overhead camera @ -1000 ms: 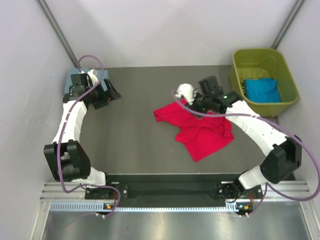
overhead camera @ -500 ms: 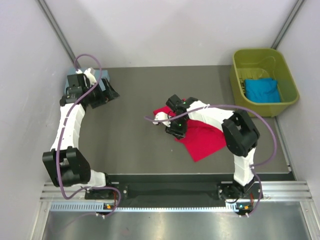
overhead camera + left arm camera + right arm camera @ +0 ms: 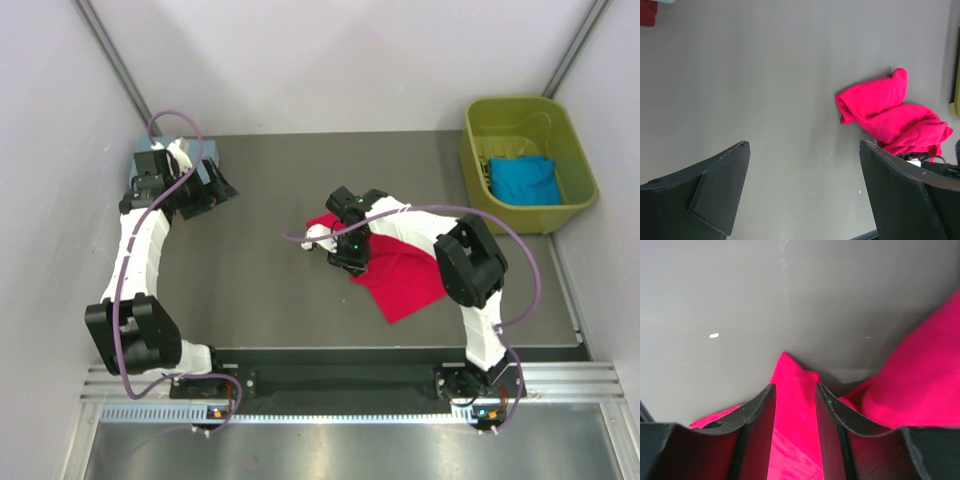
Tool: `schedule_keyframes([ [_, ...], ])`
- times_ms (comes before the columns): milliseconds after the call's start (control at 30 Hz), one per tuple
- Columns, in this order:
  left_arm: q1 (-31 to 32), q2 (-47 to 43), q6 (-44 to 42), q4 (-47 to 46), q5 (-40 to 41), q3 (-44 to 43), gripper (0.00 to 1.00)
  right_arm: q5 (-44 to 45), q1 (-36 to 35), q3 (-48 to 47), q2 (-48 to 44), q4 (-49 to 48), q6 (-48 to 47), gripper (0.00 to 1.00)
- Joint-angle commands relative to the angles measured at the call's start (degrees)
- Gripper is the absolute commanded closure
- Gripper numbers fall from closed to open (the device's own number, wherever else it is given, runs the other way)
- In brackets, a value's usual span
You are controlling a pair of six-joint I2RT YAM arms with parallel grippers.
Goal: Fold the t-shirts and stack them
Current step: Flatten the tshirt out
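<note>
1. Our right gripper (image 3: 795, 390) is part open just over the edge of the red t-shirt (image 3: 410, 275), which lies crumpled and unfolded in the middle of the table (image 3: 260, 250).
2. Our left gripper (image 3: 802, 147) hangs spread wide, holding nothing.
3. A blue t-shirt (image 3: 522, 178) sits in the green tub (image 3: 510, 101); we judge that most of the folding is left.

No readable text, label, brand, number or sign in any view. The bright red t-shirt (image 3: 405, 285) is plain, the olive-green tub (image 3: 530, 217) unmarked, the surface (image 3: 260, 290) unprinted.
</note>
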State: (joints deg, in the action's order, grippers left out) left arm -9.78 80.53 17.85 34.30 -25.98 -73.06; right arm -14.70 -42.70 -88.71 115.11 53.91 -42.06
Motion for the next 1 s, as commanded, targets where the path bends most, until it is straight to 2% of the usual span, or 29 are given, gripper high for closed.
schedule_keyframes([
  [0, -0.4, 0.7, -0.4, -1.0, -0.7, -1.2, 0.05, -1.8, -1.0, -2.5, 1.1, 6.1, -3.4, 0.62],
  [600, -1.0, -0.3, -0.3, -1.0, -0.3, 0.1, 0.05, -2.4, -1.1, -6.9, 5.6, 5.4, -2.8, 0.64],
  [967, -1.6, -0.5, 0.1, -1.3, -0.7, 0.5, 0.05, -2.8, -1.5, -4.8, 3.7, 5.6, -3.6, 0.64],
])
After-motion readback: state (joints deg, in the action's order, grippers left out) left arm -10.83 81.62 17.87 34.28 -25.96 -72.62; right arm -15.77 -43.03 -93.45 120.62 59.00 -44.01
